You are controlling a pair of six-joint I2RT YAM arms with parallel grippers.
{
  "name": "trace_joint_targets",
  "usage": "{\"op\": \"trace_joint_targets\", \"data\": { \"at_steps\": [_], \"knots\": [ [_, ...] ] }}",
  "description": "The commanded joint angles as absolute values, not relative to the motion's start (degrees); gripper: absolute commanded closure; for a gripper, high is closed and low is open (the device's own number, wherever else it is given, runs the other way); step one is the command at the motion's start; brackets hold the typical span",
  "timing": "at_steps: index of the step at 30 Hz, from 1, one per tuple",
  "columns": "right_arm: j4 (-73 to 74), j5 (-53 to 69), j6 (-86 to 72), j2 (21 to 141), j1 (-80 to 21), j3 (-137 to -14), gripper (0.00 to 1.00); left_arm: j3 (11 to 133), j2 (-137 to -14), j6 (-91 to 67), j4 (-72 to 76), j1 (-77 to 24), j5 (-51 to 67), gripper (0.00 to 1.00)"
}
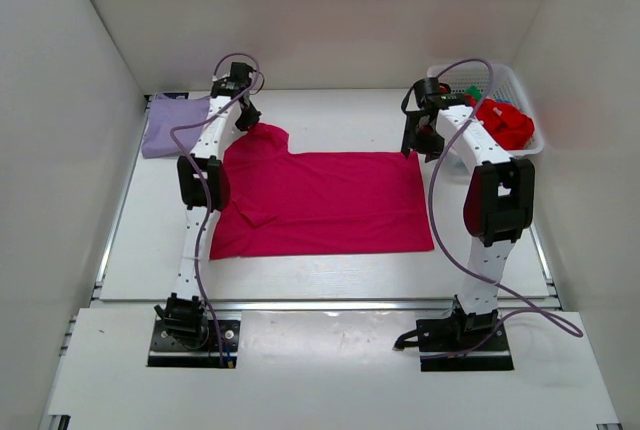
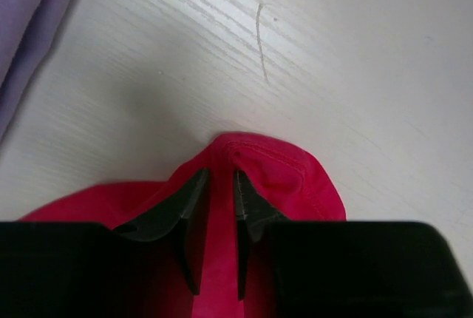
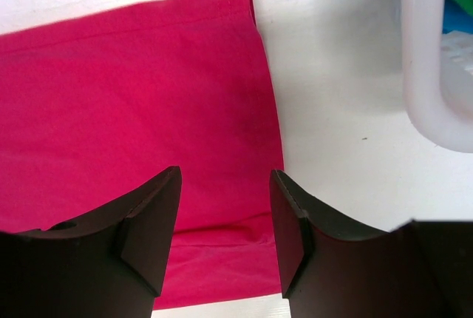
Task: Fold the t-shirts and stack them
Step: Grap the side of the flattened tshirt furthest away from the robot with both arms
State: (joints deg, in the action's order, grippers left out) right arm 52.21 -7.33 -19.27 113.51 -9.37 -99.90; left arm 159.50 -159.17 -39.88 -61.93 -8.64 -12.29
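A large magenta-pink t-shirt (image 1: 320, 200) lies spread flat in the middle of the table. My left gripper (image 1: 252, 122) is at its far left corner, part open around a raised fold of the magenta cloth (image 2: 259, 159), which runs between the jaws of the left gripper (image 2: 219, 185). My right gripper (image 1: 420, 140) hovers over the shirt's far right corner (image 3: 222, 44); in the wrist view the right gripper (image 3: 224, 185) is open with nothing between its fingers. A pale lavender t-shirt (image 1: 175, 125) lies folded at the far left. Red (image 1: 503, 122) and green (image 1: 470, 100) shirts sit in the basket.
A white plastic lattice basket (image 1: 525, 145) stands at the far right, its rim (image 3: 425, 52) close to my right gripper. The lavender shirt's edge (image 2: 22, 22) lies just left of my left gripper. White walls enclose the table on three sides.
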Motion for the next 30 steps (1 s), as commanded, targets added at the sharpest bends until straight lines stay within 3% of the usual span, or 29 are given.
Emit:
{"op": "trace_joint_targets", "data": {
  "at_steps": [1,30],
  "knots": [
    [51.3,-7.6,-19.5,112.8,-9.6,-98.5,0.52,162.8,-158.5,-40.0,-63.6,-9.4,-12.2,0.69],
    [49.7,-7.6,-20.2,112.8,-9.5,-96.2,0.53,162.7,-161.6,-40.8,-63.5,-8.3,-11.2,0.65]
  ]
}}
